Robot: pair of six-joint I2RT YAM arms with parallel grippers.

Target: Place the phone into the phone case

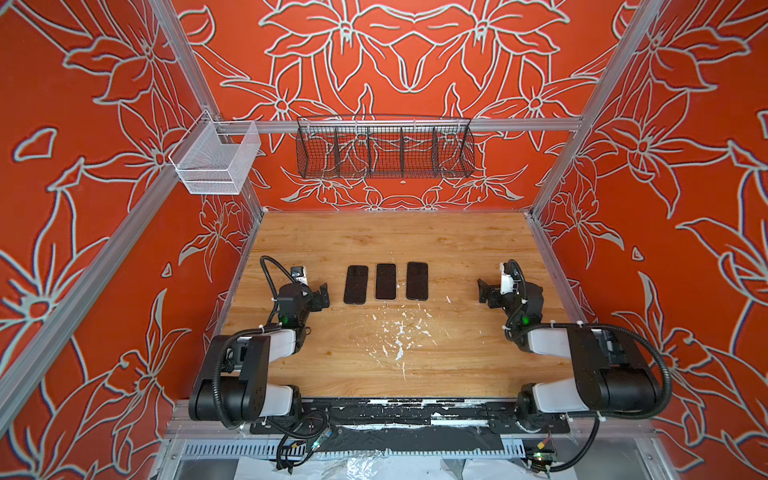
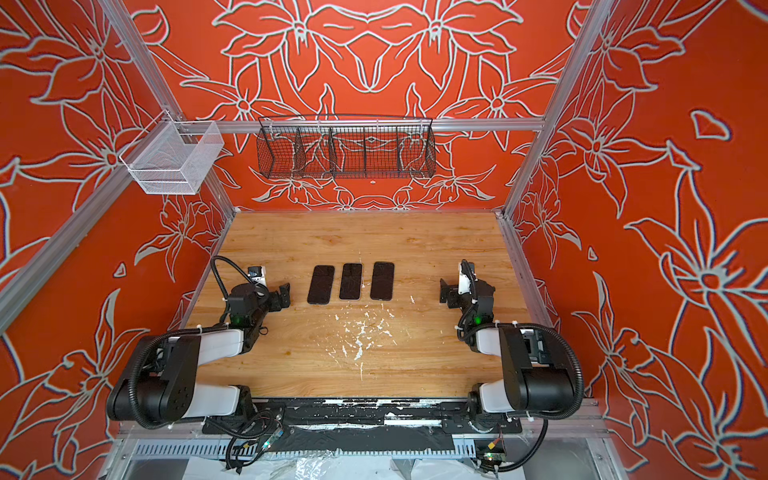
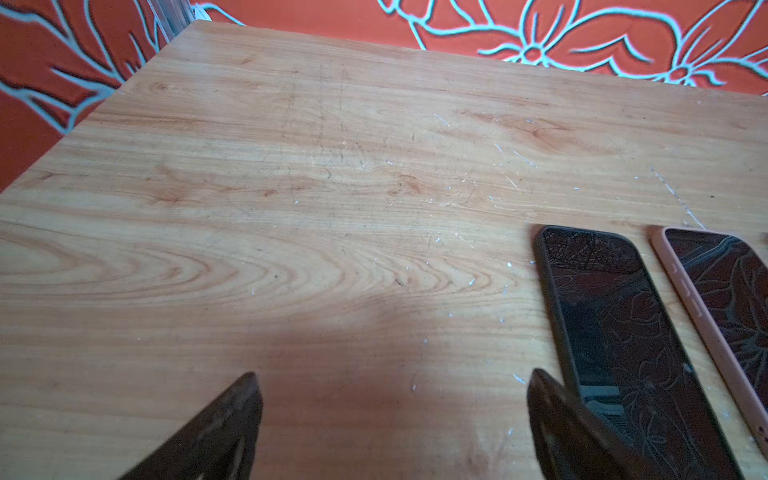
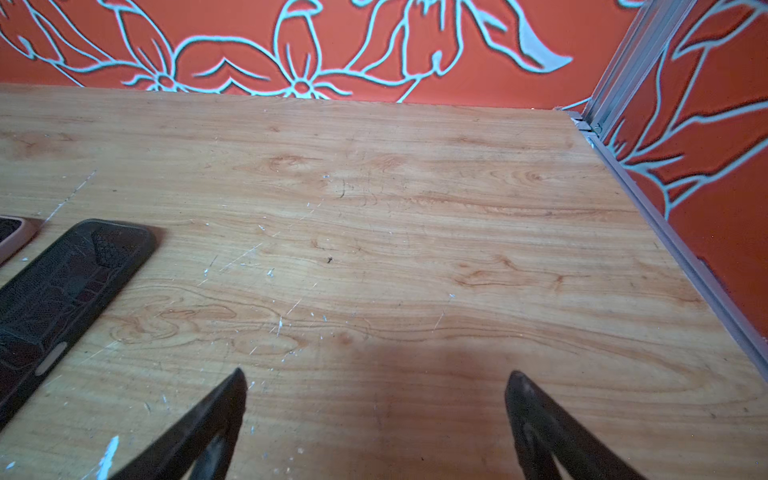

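Left gripper (image 1: 322,296) low over the table (image 1: 415,237), jaws spread wide, nothing between them; the left wrist view (image 3: 392,384) shows bare wood in the gap. Right gripper (image 1: 484,293) likewise spread and empty, confirmed in the right wrist view (image 4: 376,378).

Three phones lie flat in a row at mid-table, long sides parallel, narrow gaps between them.
- Left phone (image 1: 356,284): glossy screen up, seated in a black case (image 3: 552,299). Left gripper just beside it, not touching in both top views.
- Middle phone (image 1: 385,281): screen up, seated in a pink case (image 3: 685,291).
- Right phone (image 1: 417,281): dark all over; the right wrist view (image 4: 62,291) shows a dark rim, but cannot tell whether that is a case. Right gripper well apart from it, bare wood between.

White flecks (image 1: 399,332) scattered on the wood nearer the arm bases than the phones. Black wire basket (image 1: 384,147) hangs on the frame above the far edge, white mesh basket on the left-side frame.
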